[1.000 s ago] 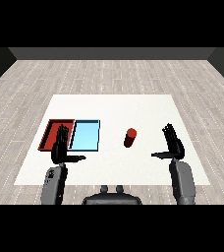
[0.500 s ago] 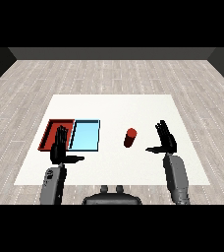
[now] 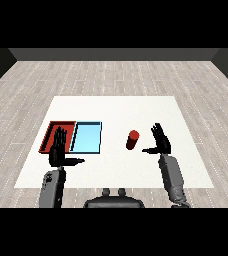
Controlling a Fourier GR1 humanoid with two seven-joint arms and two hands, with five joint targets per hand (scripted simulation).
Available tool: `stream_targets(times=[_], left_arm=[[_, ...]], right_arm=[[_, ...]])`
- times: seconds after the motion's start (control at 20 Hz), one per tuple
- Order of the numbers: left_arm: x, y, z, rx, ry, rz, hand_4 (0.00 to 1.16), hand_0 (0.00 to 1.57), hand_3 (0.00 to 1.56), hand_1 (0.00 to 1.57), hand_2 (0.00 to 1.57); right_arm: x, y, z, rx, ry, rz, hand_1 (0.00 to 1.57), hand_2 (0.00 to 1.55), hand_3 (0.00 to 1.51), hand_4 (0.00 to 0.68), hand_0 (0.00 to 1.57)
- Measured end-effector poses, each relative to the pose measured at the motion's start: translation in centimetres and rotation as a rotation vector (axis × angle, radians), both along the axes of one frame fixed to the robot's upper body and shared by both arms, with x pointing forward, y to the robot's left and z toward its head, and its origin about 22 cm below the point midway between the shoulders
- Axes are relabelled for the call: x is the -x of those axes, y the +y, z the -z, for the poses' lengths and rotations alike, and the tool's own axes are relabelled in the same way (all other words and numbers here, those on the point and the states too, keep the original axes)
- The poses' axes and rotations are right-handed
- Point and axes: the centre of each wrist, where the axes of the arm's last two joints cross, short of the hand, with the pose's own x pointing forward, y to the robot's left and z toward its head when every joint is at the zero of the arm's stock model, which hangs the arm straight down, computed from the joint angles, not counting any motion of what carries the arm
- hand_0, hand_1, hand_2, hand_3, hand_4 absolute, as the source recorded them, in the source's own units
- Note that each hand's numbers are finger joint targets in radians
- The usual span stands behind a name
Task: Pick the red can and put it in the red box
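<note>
Now: one red can point(image 3: 132, 140) upright | two trays: red tray point(image 3: 51, 131), light blue tray point(image 3: 87, 138) | left hand point(image 3: 58, 151), right hand point(image 3: 161, 142) both spread, holding nothing

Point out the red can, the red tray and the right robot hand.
red can point(image 3: 132, 140), head view, on the middle of its side.
red tray point(image 3: 50, 136), head view, on its left wall.
right robot hand point(image 3: 162, 144), head view, on the palm.
</note>
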Motion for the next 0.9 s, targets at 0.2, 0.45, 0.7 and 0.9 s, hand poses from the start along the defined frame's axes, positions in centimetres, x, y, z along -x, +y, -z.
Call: stream_targets(times=[0.2,0.45,0.7,0.9], left_arm=[[-0.1,0.3,0.5,0.002,-0.001,0.001,0.00,0.00,0.00,0.00,0.00],[-0.4,-0.7,0.8,0.002,0.004,0.011,0.00,0.00,0.00,0.00,0.00],[-0.1,-0.6,0.9,0.009,0.003,0.008,0.00,0.00,0.00,0.00,0.00],[-0.3,-0.4,0.7,0.012,0.001,0.010,0.00,0.00,0.00,0.00,0.00]], right_arm=[[0.2,1.5,1.4,-0.021,0.014,-0.006,0.00,0.00,0.00,0.000,0.00],[0.2,2.8,1.8,-0.048,0.037,-0.018,0.00,0.00,0.00,0.000,0.00],[-0.2,4.0,2.7,-0.070,0.054,-0.022,0.00,0.00,0.00,0.000,0.00],[-1.4,4.2,2.7,-0.086,0.062,-0.029,0.00,0.00,0.00,0.000,0.00]])
